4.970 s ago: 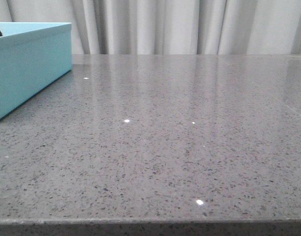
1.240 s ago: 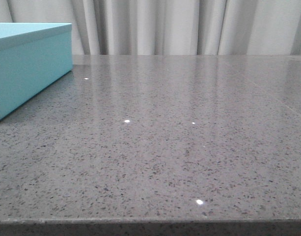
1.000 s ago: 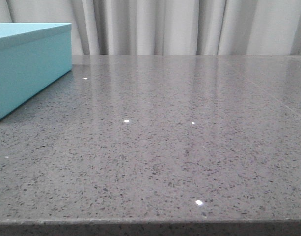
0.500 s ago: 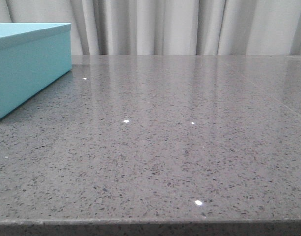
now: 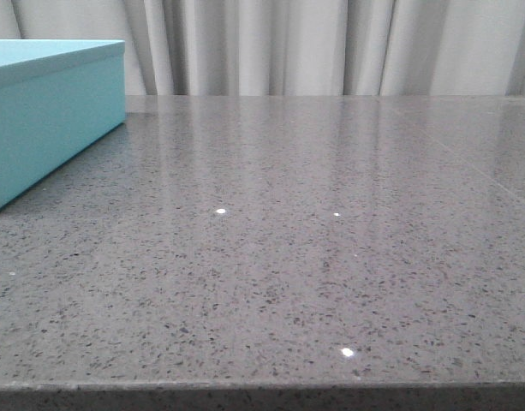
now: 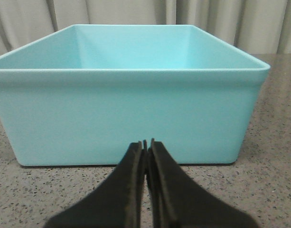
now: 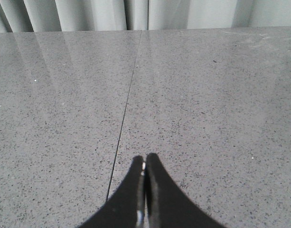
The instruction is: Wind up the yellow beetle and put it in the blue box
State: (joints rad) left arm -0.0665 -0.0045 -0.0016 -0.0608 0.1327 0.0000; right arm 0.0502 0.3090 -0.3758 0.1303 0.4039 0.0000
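The blue box [image 5: 48,111] stands at the far left of the grey table in the front view. In the left wrist view the blue box [image 6: 131,114] fills most of the frame, open at the top, and only its upper inner walls show. My left gripper [image 6: 145,142] is shut and empty, low over the table just in front of the box's near wall. My right gripper [image 7: 145,157] is shut and empty over bare table. The yellow beetle is not in view in any frame. Neither gripper shows in the front view.
The speckled grey table [image 5: 313,240] has a thin seam line [image 7: 126,102] that runs away from my right gripper. White curtains [image 5: 331,43] hang behind the table. The table's front edge [image 5: 262,387] runs along the bottom of the front view.
Earlier a dark object showed above the box's rim at the far left of the front view; it is gone now. Nothing else has moved.
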